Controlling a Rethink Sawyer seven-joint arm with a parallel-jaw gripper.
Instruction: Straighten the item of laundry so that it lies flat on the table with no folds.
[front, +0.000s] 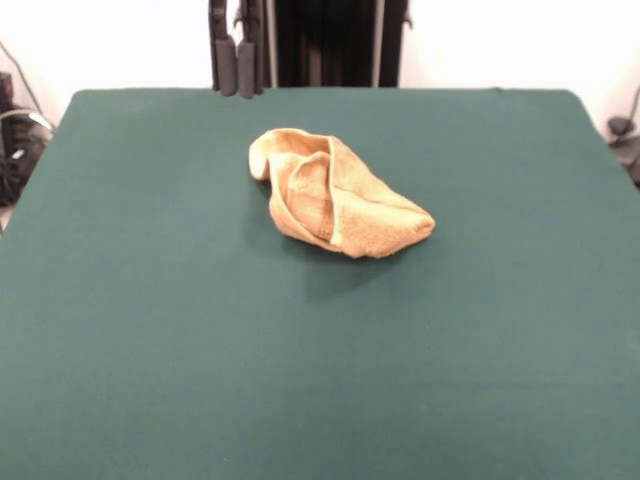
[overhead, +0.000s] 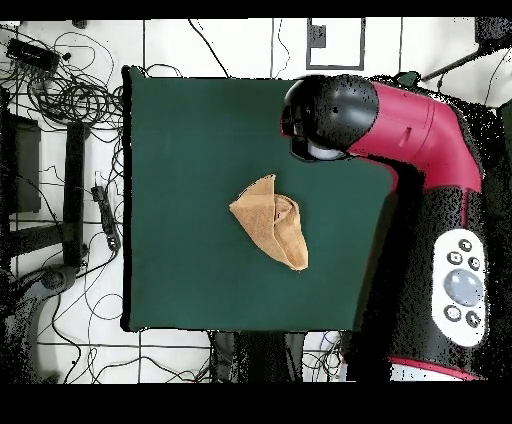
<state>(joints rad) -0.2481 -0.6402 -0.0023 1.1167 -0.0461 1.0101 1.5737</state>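
The golden yellow-orange towel (front: 335, 195) lies crumpled and folded over itself a little beyond the middle of the dark green table (front: 150, 300). A paler hemmed edge curls across its top. In the overhead view the towel (overhead: 272, 230) is a bunched, roughly triangular heap near the centre of the table (overhead: 180, 150). My gripper (front: 236, 68) hangs high over the table's near half, up and left of the towel. It is well apart from the towel and holds nothing.
The red and black arm (overhead: 400, 120) reaches over the right side of the table in the overhead view. Cables and dark equipment (overhead: 60, 90) lie on the floor beside the table's left side there. The black pedestal (front: 335, 40) stands behind the table's far edge.
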